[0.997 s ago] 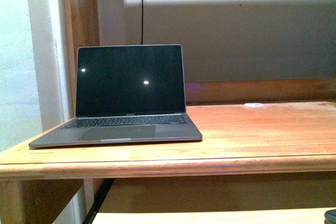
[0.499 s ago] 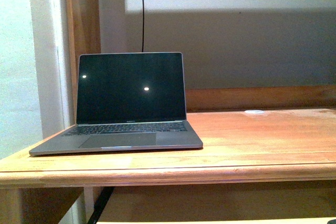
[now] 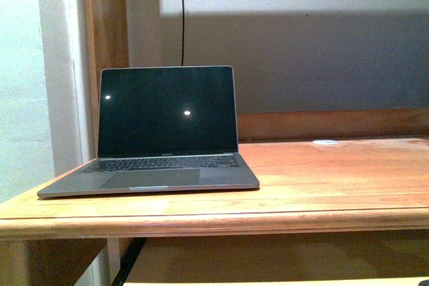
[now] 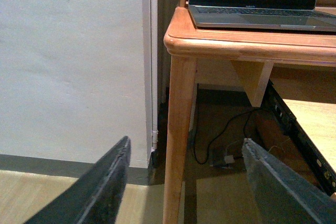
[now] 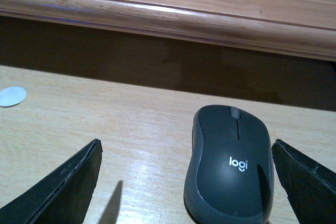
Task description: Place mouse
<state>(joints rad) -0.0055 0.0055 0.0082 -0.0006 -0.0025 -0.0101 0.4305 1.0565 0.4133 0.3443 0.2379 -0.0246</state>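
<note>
The mouse (image 5: 229,166), dark grey with a white logo, lies on a pale lower shelf (image 5: 105,129) under the desk's front edge (image 5: 157,17) in the right wrist view. My right gripper (image 5: 186,148) is open around it, with the mouse close to one finger (image 5: 307,182) and a wide gap to the other; neither finger touches it. My left gripper (image 4: 186,141) is open and empty, low beside the desk's leg (image 4: 178,103). Neither gripper shows in the front view.
An open laptop (image 3: 167,132) with a dark screen sits at the left of the wooden desk (image 3: 322,179). A small white disc (image 3: 326,142) lies at the desk's back, another white disc (image 5: 11,96) on the lower shelf. Cables (image 4: 226,156) lie on the floor under the desk.
The front view has shifted, so the laptop and desk top now sit lower in the picture than one second ago. Nothing has changed in the last half second.
</note>
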